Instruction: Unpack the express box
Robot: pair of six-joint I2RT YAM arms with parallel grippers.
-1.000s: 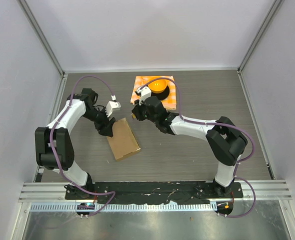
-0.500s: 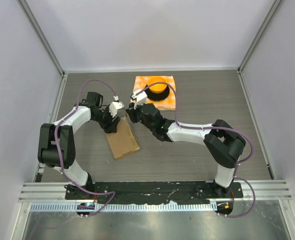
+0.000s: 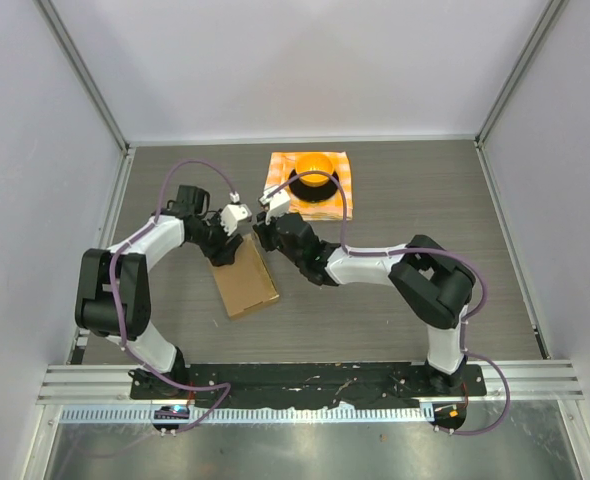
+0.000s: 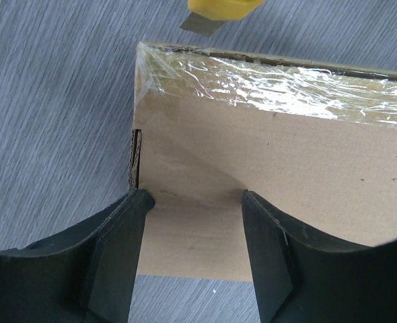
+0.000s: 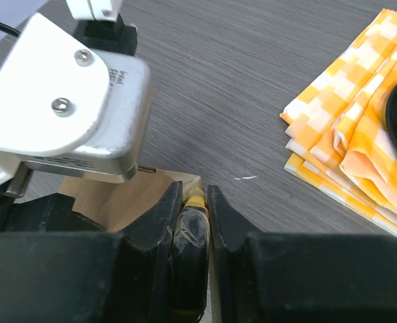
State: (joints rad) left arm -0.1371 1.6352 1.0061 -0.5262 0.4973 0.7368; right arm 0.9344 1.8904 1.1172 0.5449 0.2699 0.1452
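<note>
Top external view: box (image 3: pixel 245 280) lay flat left of tabletop (image 3: pixel 425 200) centre, tape (image 4: pixel 272 84) apparently uncut, nothing unpacked. Left gripper (image 4: pixel 195 202) jaws apart over box top. Right gripper (image 5: pixel 192 195) clamped on yellow knife (image 4: pixel 219 5) at taped edge.

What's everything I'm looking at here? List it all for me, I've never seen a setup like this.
table: one, grey wood-grain, walled on three sides
express box: one, brown with clear tape along one edge, near middle of the table
cutter: one, yellow with grey blade, at the box's taped edge
cloth: one, orange-checkered, far middle of the table
dish: one, black, on the cloth
round object: one, orange, on the dish
left gripper: one, black, open over the box
right gripper: one, black, shut on the cutter
</note>
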